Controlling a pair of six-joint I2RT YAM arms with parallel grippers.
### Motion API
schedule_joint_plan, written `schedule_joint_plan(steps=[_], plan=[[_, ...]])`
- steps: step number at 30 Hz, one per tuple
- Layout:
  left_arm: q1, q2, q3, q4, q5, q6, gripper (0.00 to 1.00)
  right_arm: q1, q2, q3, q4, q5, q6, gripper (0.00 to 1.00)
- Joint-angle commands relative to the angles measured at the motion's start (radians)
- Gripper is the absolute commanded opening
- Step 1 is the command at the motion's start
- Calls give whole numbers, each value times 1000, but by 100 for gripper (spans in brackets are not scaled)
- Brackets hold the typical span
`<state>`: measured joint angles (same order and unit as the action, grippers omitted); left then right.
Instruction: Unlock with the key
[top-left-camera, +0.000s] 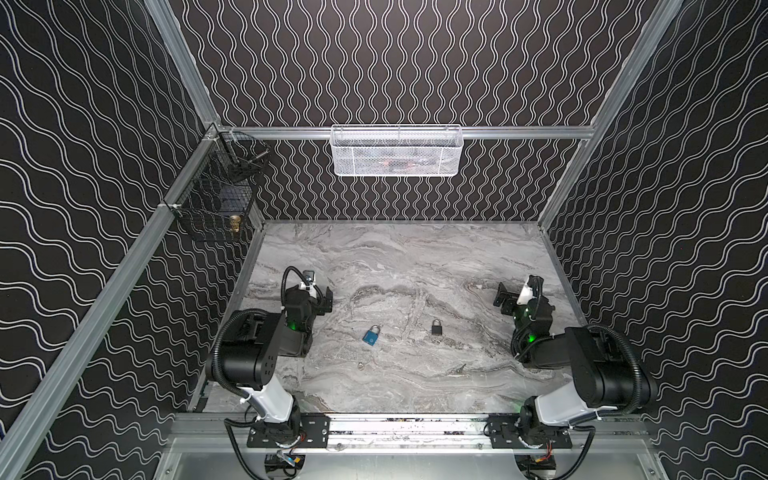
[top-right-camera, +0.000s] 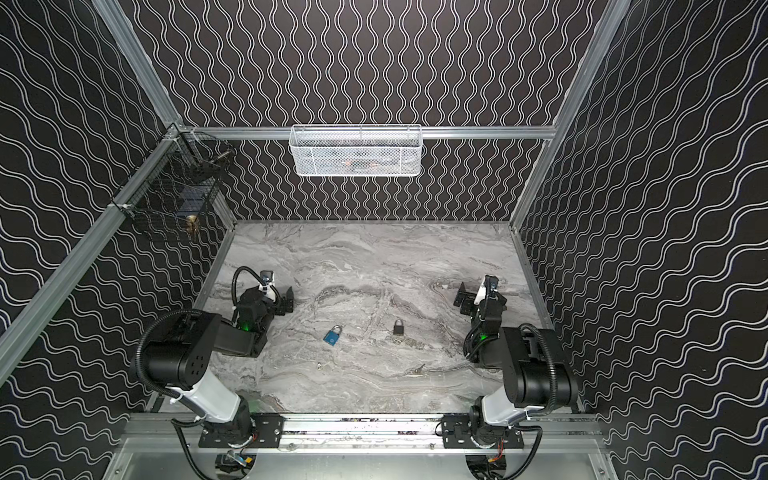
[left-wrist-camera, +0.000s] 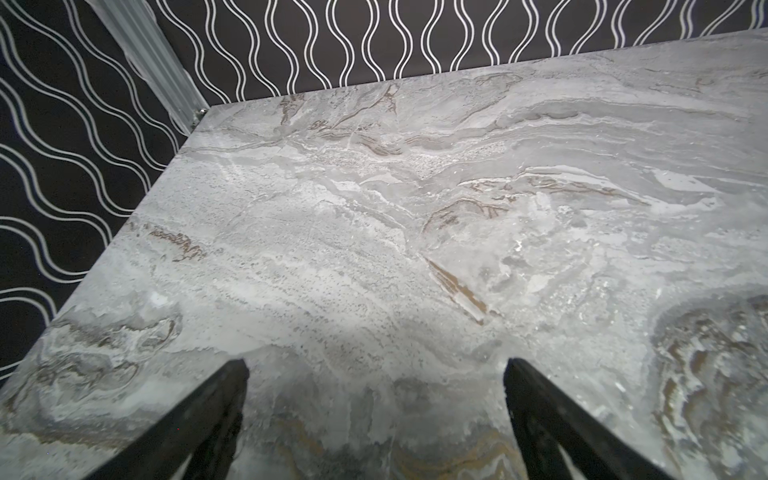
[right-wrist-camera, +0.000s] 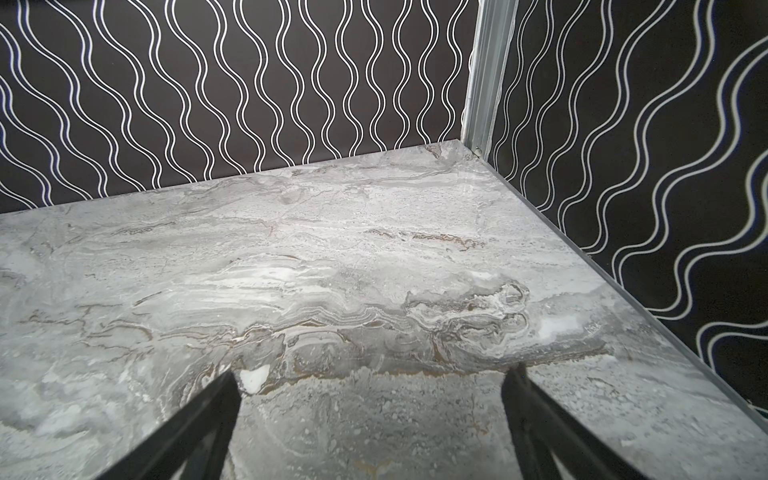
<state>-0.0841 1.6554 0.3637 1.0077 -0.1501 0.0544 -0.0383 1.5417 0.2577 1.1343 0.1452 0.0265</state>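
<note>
I had both arms reaching forward from the front rail. The left arm (top-left-camera: 249, 357) rose from its base to a high elbow, then dropped forward and low. Its wrist was level, and the left claw (top-left-camera: 327, 300) pointed toward the back wall, hovering close above the marble surface (top-left-camera: 415, 257). The right arm (top-left-camera: 602, 374) mirrored it on the other side, with the right claw (top-left-camera: 505, 300) turned a little outward toward the right wall. Green lights showed on both forearms.

From the left wrist camera I saw the left claw (left-wrist-camera: 376, 365) spread wide, with only bare marble between its two dark fingers (left-wrist-camera: 208, 415). The right wrist camera showed the same: the right claw (right-wrist-camera: 374, 374) was fully apart and gripped nothing, facing the far right corner of the surface.

The locks lay between the two arms, in both top views. The blue padlock (top-left-camera: 370, 336) lay flat and tilted, with its shackle toward the back, nearer the left arm. The black padlock (top-left-camera: 436, 327) stood well apart from it to the right, shackle also toward the back. A small silver key (top-left-camera: 362, 365) lay just in front of the blue padlock, toward the rail. A darker small piece (top-left-camera: 459, 368) lay in front of the black padlock. It looked like a key, but it was too small for me to be sure. Neither claw touched any of them, and both sat behind and outside the locks.

A white mesh basket (top-left-camera: 397, 166) hung on the back wall, and a black wire basket (top-left-camera: 216, 208) hung in the left corner.
</note>
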Motion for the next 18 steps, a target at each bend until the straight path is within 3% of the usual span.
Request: schedule_joint_plan(steps=[1,9,14,18], plan=[[3,-32,-11,25,-9,4,99,1,-22,-1,40,26,11,99],[3,-152,-17,-74,-5,1,99,2,-93,0,-19,54,19,99],[3,-286,-17,-189,13,-12,99,2,-196,39,-189,63,40,99],[3,-416,-5,-294,66,-81,99,-6,-302,91,-401,97,161,99]])
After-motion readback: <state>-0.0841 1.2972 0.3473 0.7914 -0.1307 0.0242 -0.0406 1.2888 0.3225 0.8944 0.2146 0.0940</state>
